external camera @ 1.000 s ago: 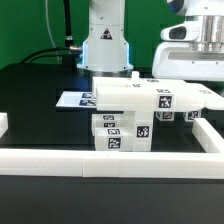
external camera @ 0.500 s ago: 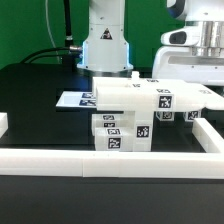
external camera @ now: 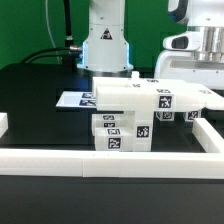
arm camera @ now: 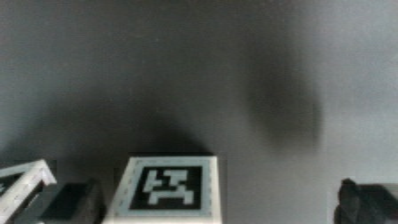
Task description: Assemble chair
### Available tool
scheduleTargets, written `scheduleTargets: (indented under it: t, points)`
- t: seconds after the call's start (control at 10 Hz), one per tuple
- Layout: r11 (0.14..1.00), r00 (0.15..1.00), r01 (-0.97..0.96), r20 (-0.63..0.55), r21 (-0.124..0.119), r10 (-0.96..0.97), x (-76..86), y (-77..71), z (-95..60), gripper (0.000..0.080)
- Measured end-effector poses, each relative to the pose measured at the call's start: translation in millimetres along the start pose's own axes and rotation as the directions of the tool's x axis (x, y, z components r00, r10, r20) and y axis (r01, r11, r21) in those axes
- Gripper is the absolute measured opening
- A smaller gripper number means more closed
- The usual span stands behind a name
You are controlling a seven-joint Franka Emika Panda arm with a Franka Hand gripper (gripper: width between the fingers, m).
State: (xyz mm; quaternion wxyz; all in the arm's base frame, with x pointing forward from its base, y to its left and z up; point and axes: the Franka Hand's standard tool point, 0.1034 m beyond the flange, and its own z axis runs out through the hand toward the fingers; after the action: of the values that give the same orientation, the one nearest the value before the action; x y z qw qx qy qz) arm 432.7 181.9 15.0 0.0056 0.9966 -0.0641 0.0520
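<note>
A green wall backs a black table (external camera: 30,88), edged at the front by a plain white border rail (external camera: 90,160). In the exterior view the chair parts (external camera: 130,112) sit in a heap mid-table just behind the rail: a flat slab (external camera: 140,95) lies across tagged blocks (external camera: 120,132). The marker board (external camera: 70,100) lies just beside them on the exterior view's left. The gripper (external camera: 196,70) hangs at the upper right of that view, near the slab's far end, but its fingertips cannot be made out there. The wrist view supplies them: two dark fingers (arm camera: 370,196) set wide apart, gripping nothing. Between them, lower down, shows one white tagged part (arm camera: 171,187) on blurred grey ground – which piece of the heap it is, I cannot tell.
</note>
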Motion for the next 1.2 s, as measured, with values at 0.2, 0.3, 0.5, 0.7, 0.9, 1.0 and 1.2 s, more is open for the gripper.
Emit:
scheduleTargets:
  t: [0.2, 0.3, 0.5, 0.7, 0.9, 1.0, 1.2]
  points:
    - [1.0, 1.0, 0.004, 0.002, -0.004, -0.004, -2.4, 0.1, 3.2, 0.0649]
    - [1.0, 1.0, 0.004, 0.003, -0.005, -0.004, -2.3, 1.3, 3.9, 0.0635]
    - [1.0, 1.0, 0.004, 0.0, -0.006, -0.004, 3.2, 6.8, 3.1, 0.0462]
    - [1.0, 1.0, -0.003, -0.004, -0.003, 0.003, 8.3, 9.3, 2.2, 0.0283]
    - [1.0, 1.0, -0.004, -0.004, -0.004, 0.004, 8.2, 9.7, 2.5, 0.0284]
    - [1.0, 1.0, -0.004, -0.004, -0.004, 0.004, 8.3, 9.9, 2.5, 0.0284]
    - [1.0, 1.0, -0.007, -0.003, -0.003, 0.007, 9.2, 10.6, 1.4, 0.0284]
